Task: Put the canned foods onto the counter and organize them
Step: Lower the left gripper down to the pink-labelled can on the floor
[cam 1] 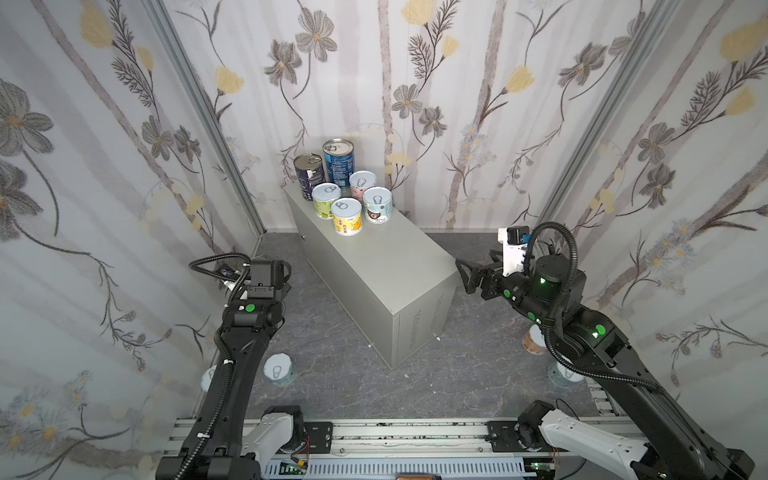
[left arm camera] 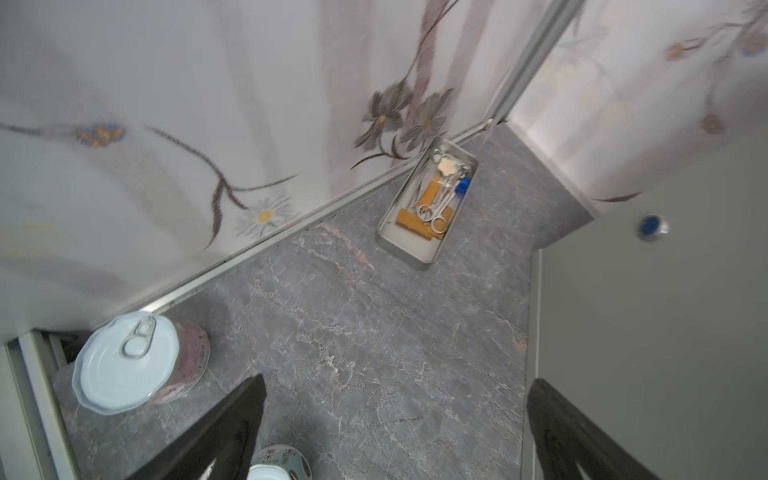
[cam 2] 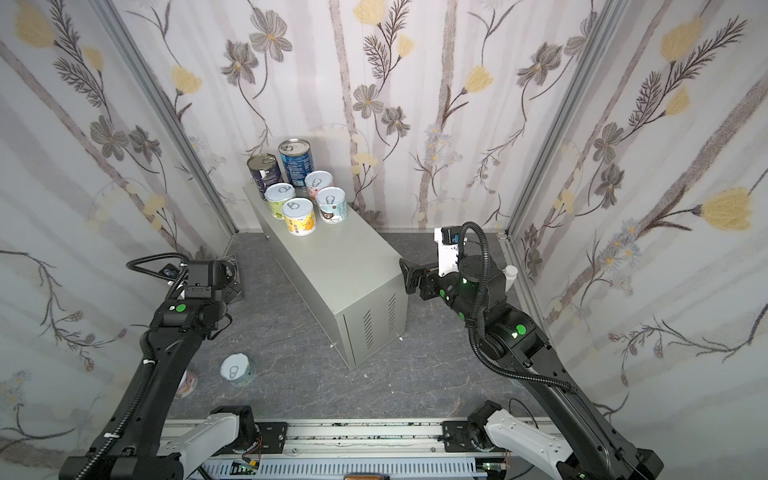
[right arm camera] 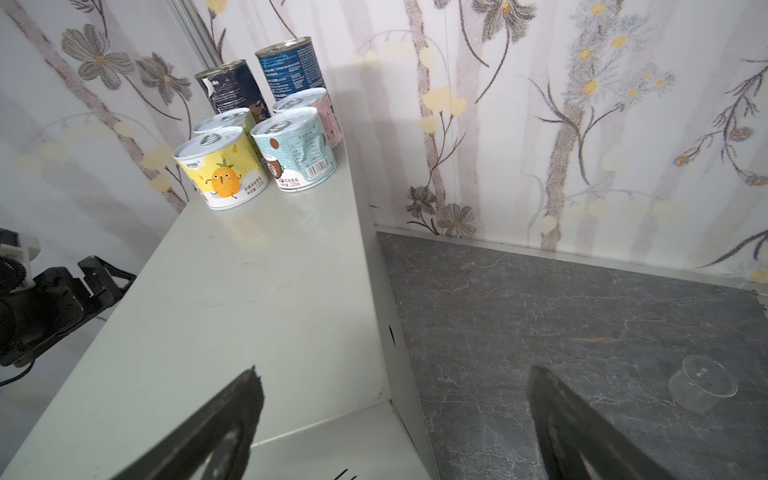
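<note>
The counter (cam 1: 374,266) carries several canned foods at its far end: two tall dark blue cans (cam 1: 338,160) and shorter pastel ones (cam 1: 347,216), also seen by the right wrist (right arm camera: 220,170). More short cans stand on the floor. One (cam 1: 279,370) is beside the left arm, and a pink-labelled one (left arm camera: 129,361) is near the left wall. Two others (cam 1: 534,340) are partly hidden under the right arm. My left gripper (left arm camera: 395,386) hangs open over bare floor left of the counter. My right gripper (cam 1: 467,274) is open and empty at the counter's near right corner.
A metal tray (left arm camera: 428,203) with scissors lies by the left wall. A clear glass cup (right arm camera: 702,386) and a white bottle (cam 2: 510,274) stand on the floor to the right. Flowered walls close in three sides, and the arms' rail (cam 1: 415,432) runs along the front.
</note>
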